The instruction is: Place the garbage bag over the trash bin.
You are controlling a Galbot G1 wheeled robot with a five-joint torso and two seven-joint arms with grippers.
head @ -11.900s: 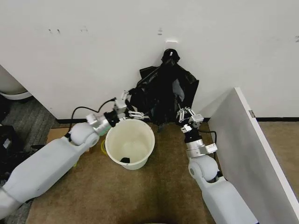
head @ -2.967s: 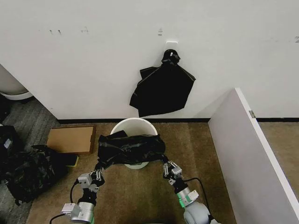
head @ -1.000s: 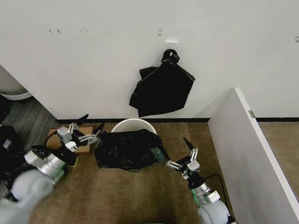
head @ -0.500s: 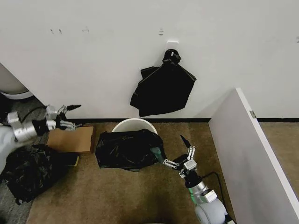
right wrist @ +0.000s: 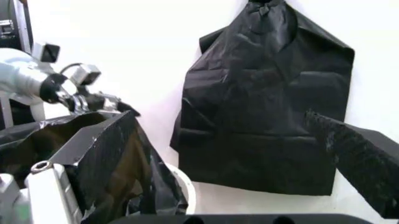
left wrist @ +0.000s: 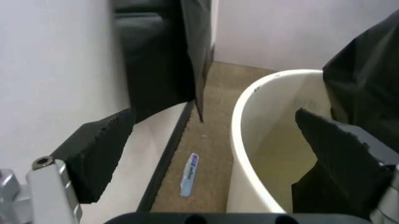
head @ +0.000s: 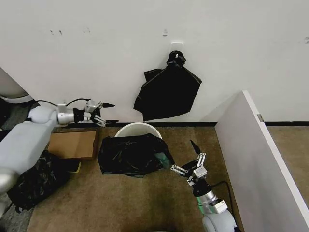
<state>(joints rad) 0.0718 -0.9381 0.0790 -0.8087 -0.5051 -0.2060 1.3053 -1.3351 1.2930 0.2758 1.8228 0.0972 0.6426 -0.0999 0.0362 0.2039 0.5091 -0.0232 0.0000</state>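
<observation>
Brown carpet by white wall, garbage bag (head: pixel 131 153) draped over trash bin (head: pixel 136 128), left pincer (head: pixel 104 113) and right pincer (head: pixel 185 158) both apart.

Glossy crinkled black plastic garbage bag (head: pixel 133 154), smooth cream plastic trash bin (head: pixel 138 128)

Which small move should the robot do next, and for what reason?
Probably bring the open left gripper down to the garbage bag at the wall side: the trash bin rim is still bare there, and the open right gripper holds nothing.
</observation>
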